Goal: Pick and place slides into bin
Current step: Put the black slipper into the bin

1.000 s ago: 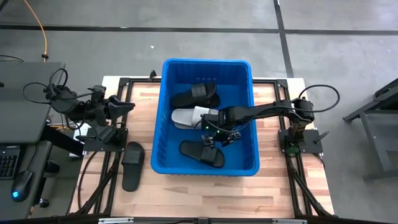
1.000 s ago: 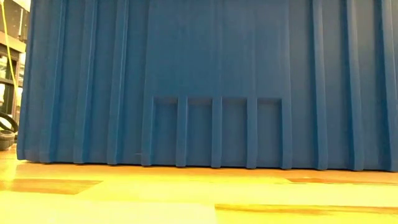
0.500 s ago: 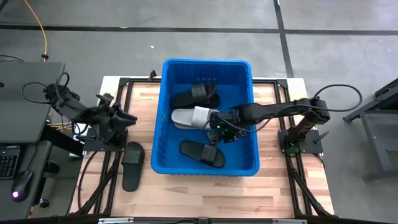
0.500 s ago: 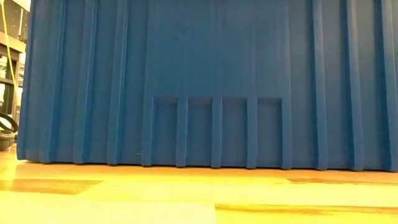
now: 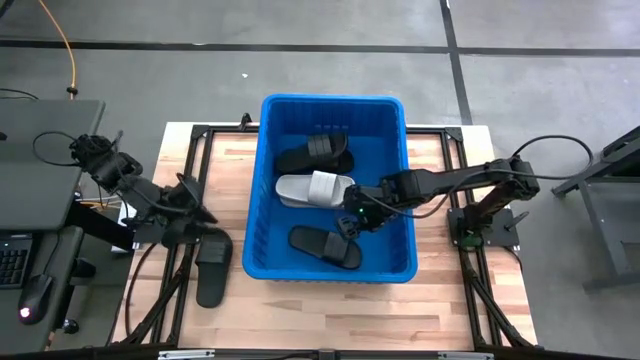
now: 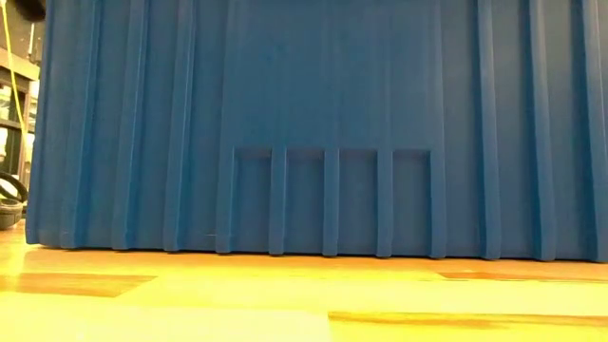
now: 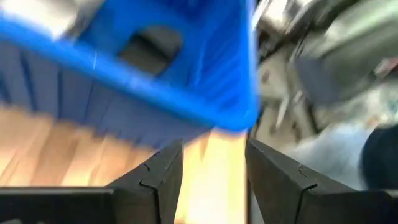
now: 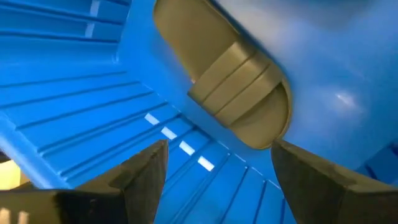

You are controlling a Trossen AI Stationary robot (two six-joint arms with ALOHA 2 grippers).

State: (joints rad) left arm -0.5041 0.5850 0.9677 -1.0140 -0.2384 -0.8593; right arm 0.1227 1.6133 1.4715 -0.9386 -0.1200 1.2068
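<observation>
The blue bin [image 5: 333, 105] stands mid-table; its near wall [image 6: 323, 123] fills the low view. Five slides lie inside it: an overlapping black pair [image 5: 315, 153] at the far end, a stacked light grey pair [image 5: 313, 188] in the middle, and a black one [image 5: 325, 246] near the front. My right gripper [image 5: 352, 218] hangs open inside the bin above that front slide [image 8: 230, 81], touching nothing. Another black slide [image 5: 213, 265] lies sole-down on the table left of the bin. My left gripper [image 5: 203, 214] hovers open just beyond it, beside the bin's left wall [image 7: 124, 68], with nothing between its fingers.
The bin takes up the table's middle. Bare wooden table top [image 5: 440, 300] shows along the near edge and in strips either side of the bin. A dark desk with a keyboard [image 5: 12, 262] stands off the table's left edge.
My left gripper has swung toward the table's near edge and tipped downward, coming close to the black slide on the table. My right gripper has risen inside the bin, away from the front black slide, staying open. No slide has moved.
</observation>
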